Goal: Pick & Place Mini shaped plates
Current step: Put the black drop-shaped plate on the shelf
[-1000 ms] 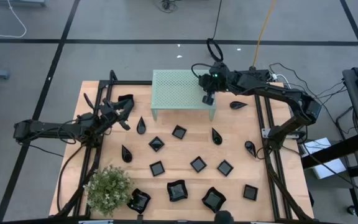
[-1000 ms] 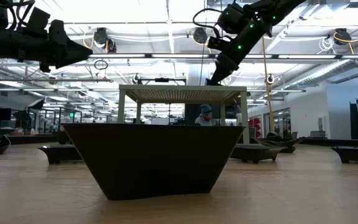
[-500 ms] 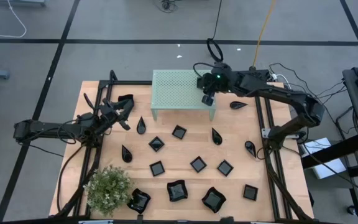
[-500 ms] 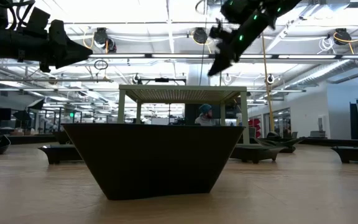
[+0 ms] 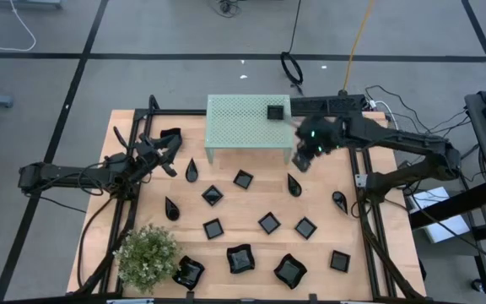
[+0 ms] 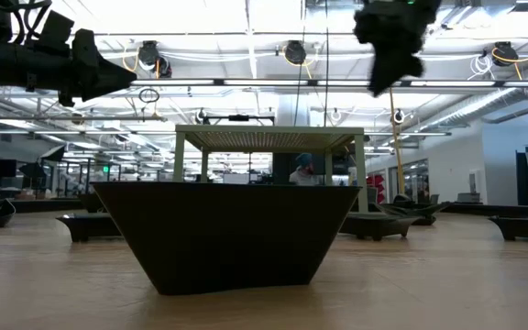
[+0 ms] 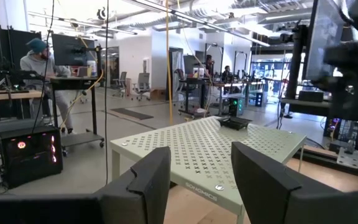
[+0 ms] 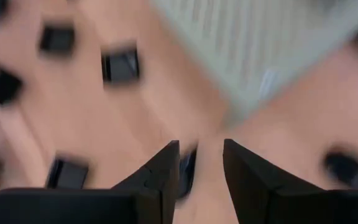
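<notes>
Many mini shaped plates, glossy black, lie flat on the wooden table (image 5: 142, 122): squares (image 5: 243, 179), teardrops (image 5: 294, 183) and wavy-edged ones (image 5: 240, 259). One small square plate (image 5: 275, 111) lies on top of the mint-green perforated stand (image 5: 243, 127), near its far right corner, and also shows in the left wrist view (image 7: 235, 122). My right gripper (image 5: 302, 159) (image 8: 201, 165) hangs open above the table just off the stand's near right corner, pointing steeply down, with nothing between its fingers. My left gripper (image 5: 172, 152) (image 7: 201, 180) waits open at the table's left, pointing at the stand.
A green bushy plant (image 5: 148, 256) stands at the near left corner. A black frame rail (image 5: 369, 219) runs along each side of the table. In the low view one large dark plate (image 6: 227, 234) fills the foreground. A person (image 7: 36, 59) sits at a desk beyond the table.
My right gripper has risen off the stand's top and swung toward the table's near and right edges, rolling its wrist, to a spot past the stand's near right corner. The small square plate it had covered now lies uncovered on the stand.
</notes>
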Controlling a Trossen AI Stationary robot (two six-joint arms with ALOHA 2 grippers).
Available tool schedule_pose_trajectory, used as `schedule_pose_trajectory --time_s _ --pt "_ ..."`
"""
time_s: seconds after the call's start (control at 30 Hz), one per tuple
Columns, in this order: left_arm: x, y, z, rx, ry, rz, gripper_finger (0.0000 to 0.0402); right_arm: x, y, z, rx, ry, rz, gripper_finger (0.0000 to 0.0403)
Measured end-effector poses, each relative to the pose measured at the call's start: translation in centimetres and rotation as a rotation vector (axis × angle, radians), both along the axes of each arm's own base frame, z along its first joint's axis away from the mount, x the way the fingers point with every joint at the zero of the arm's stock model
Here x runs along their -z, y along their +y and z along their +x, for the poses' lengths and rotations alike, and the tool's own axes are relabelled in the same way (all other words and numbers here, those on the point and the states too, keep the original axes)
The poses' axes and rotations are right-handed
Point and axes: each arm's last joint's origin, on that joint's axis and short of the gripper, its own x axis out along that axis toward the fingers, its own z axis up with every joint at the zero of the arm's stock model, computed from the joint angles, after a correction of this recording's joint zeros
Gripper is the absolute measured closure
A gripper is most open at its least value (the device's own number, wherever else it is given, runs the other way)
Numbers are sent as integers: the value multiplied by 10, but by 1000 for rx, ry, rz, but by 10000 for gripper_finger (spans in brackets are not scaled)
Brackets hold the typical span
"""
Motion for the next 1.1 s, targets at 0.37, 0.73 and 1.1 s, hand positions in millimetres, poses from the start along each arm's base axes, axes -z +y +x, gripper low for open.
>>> schedule_pose_trajectory --time_s 0.37,0.73,1.1 --pt "0 0 0 0 0 0 229 105 37 -1 287 3 321 256" --pt "0 0 0 0 -1 0 229 155 42 -12 364 -112 294 258" --pt "0 0 0 0 0 0 229 166 67 3 320 -144 303 257"
